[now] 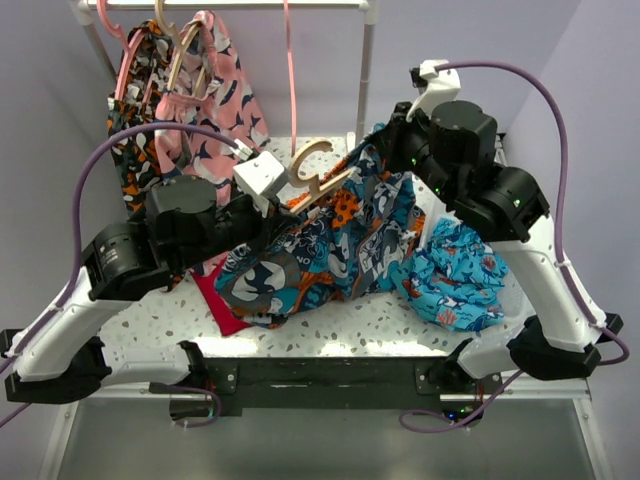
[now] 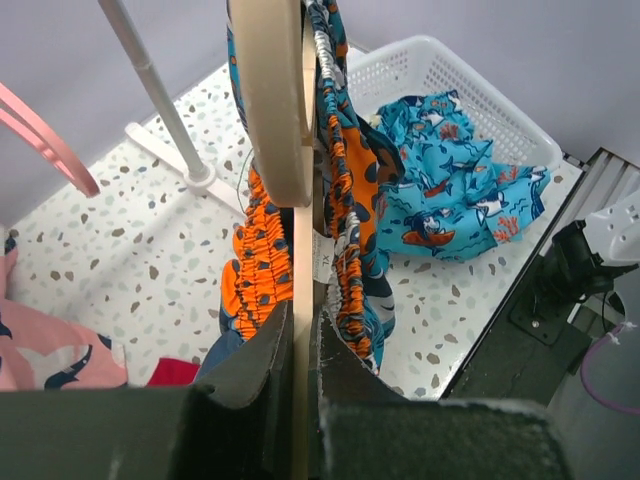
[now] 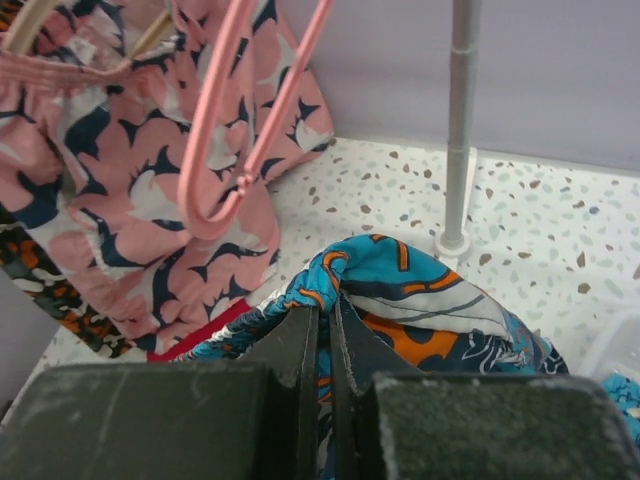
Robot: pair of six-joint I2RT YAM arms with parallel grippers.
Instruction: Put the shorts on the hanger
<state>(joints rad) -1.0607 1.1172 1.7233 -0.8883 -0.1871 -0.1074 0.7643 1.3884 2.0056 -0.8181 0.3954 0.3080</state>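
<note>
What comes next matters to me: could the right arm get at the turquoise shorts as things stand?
Probably not yet. The turquoise shorts lie uncovered close beside that arm, but the right hand is shut on the printed shorts, so it would have to let go first.

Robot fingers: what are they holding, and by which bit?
Left fingers pinch the tan hanger by its frame; right fingers pinch the shorts by a bunched fold of cloth.

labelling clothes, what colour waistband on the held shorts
The shorts' waistband is orange; best in left wrist view.
</note>
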